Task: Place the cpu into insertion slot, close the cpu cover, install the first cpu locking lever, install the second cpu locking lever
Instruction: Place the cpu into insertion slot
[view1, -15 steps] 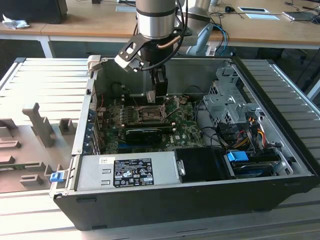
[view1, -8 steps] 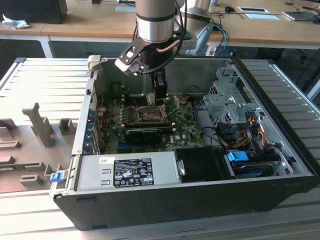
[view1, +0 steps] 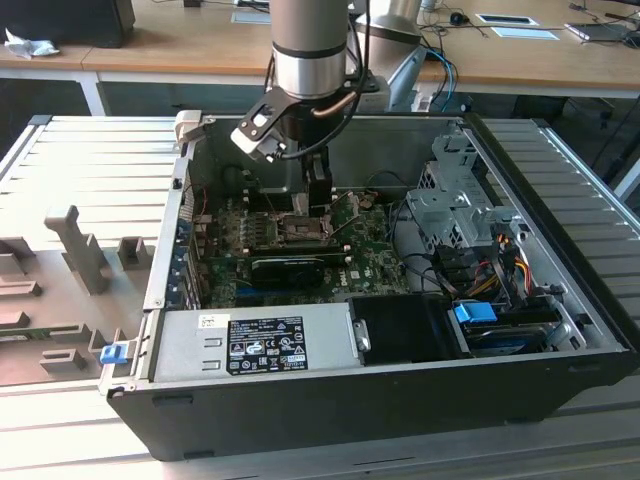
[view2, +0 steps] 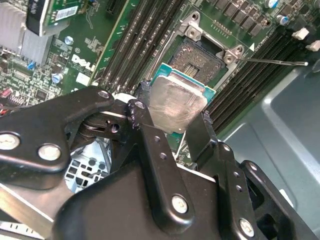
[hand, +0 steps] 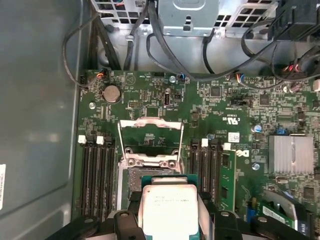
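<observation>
At upper centre of the exterior view, the gripper (view1: 318, 195) is hanging inside the open computer case (view1: 300, 400) over the motherboard (view1: 372, 262). In the second wrist view, its fingers (view2: 145, 125) are clamping the cpu (view2: 175, 107) just beside the insertion slot (view2: 200, 57). In the first wrist view, the cpu cover (hand: 150, 121) is standing open beyond the slot.

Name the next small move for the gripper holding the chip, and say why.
Probably shift the gripper until the cpu sits squarely over the insertion slot. In the second wrist view the clamped cpu hangs offset from the open slot; in the first wrist view the cpu cover stands swung open, leaving the slot uncovered.
</observation>
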